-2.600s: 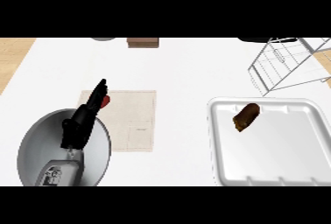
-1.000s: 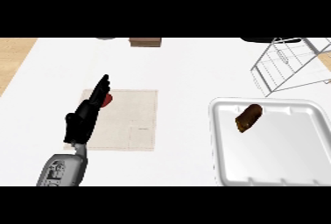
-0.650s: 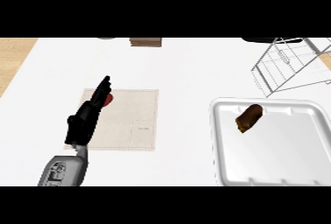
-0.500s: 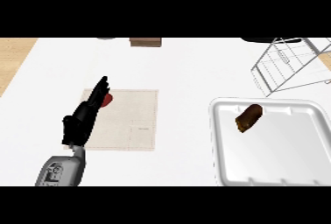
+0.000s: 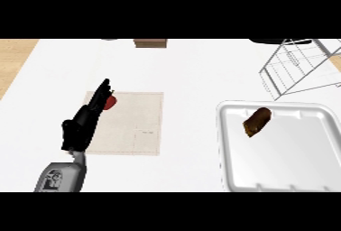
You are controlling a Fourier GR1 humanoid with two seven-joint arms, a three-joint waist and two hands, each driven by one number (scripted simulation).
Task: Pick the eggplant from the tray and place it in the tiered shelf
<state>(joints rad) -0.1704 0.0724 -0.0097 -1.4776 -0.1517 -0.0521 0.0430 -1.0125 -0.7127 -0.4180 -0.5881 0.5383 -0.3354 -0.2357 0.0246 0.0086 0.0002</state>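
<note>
- The dark brown, elongated eggplant (image 5: pixel 257 122) lies tilted in the upper left part of the white, square plastic tray (image 5: pixel 226 178), its upper end pointing toward the far right, with no hand on it
- The tray sits at the right of the white counter top (image 5: pixel 193 67), and its near and right edges run out of view
- Just beyond the tray's far right corner stands the grey wire tiered shelf (image 5: pixel 296 67), apart from the eggplant
- The black left hand (image 5: pixel 81 126) is well apart from the eggplant, at the left of the counter, with bare counter between them
- Its fingers (image 5: pixel 103 90) are stretched straight and close together, pointing away from the robot and holding nothing; the grey forearm (image 5: pixel 63 176) comes in from the lower edge
- The hand lies over the left edge of a pale beige rectangular mat (image 5: pixel 136 131)
- A small red round object (image 5: pixel 110 102) sits on the mat just beside the fingers, partly hidden by them
- A brown box (image 5: pixel 150 43) stands at the counter's far edge
</note>
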